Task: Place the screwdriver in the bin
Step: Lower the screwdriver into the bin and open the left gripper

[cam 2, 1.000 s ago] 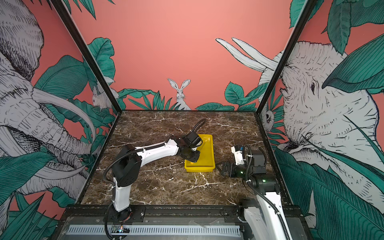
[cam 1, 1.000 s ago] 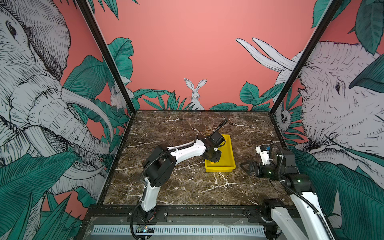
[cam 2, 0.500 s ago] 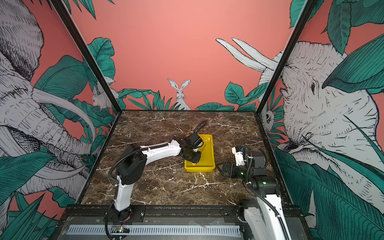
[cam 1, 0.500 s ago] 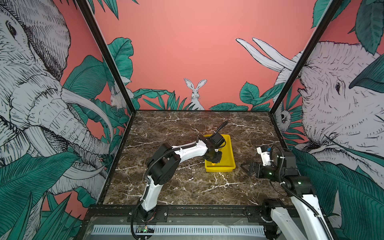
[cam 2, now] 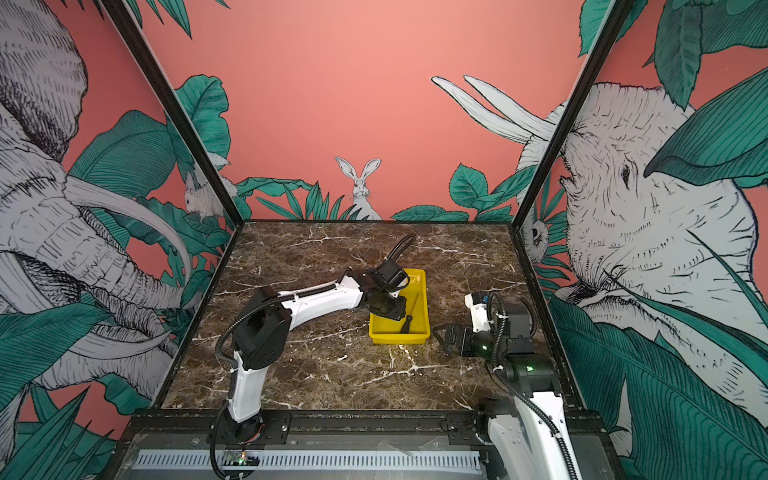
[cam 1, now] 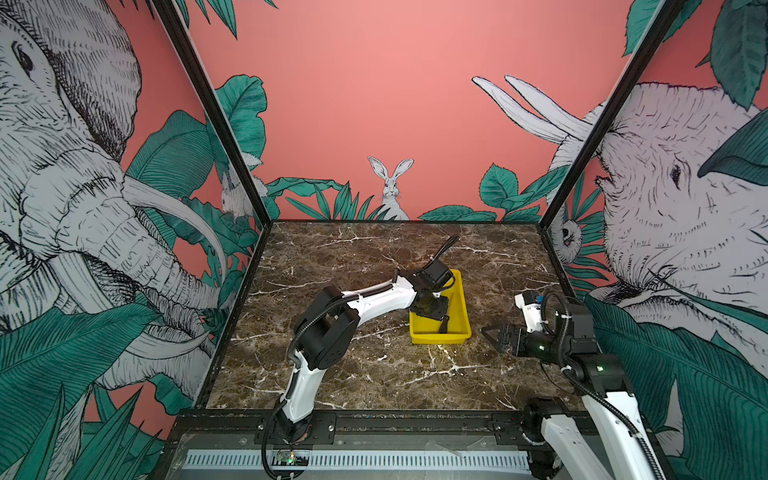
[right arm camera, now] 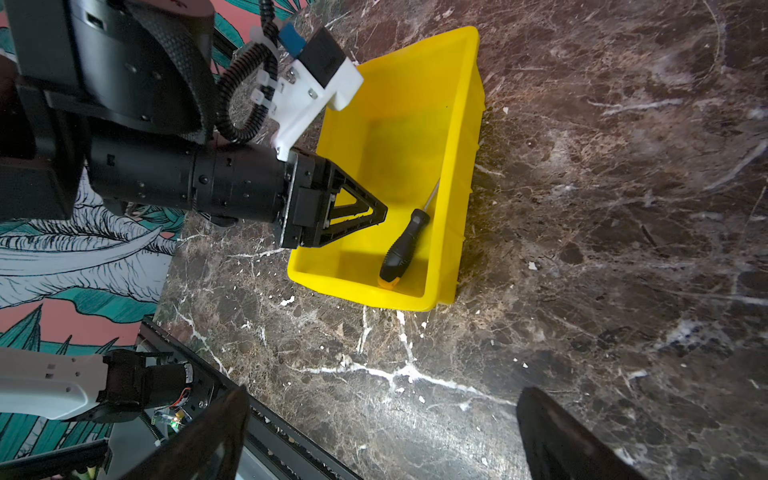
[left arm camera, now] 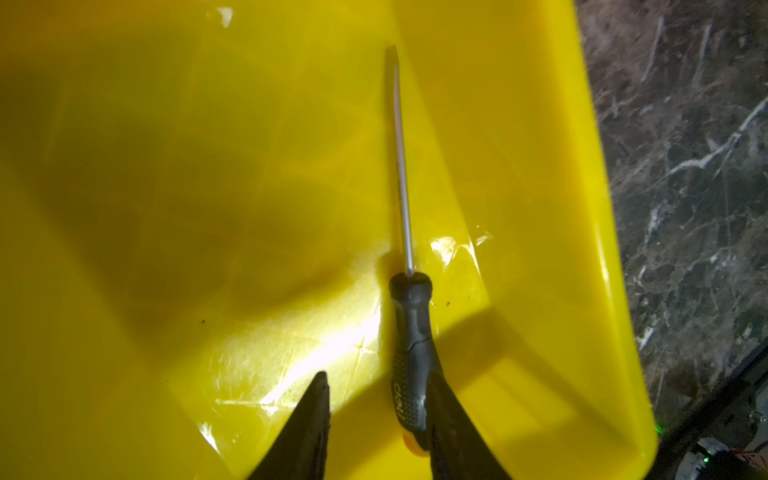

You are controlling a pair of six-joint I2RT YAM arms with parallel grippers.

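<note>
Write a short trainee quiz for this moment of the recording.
1. True or false: the screwdriver lies inside the bin.
2. Which gripper is above the bin? A) left gripper B) right gripper
3. Fill in: the right gripper holds ___.

Key: 1 true; 2 A; 3 nothing.

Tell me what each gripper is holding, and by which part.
Nothing is held. The screwdriver lies loose in the bin; the left gripper is open above it, the right gripper open and empty.
</note>
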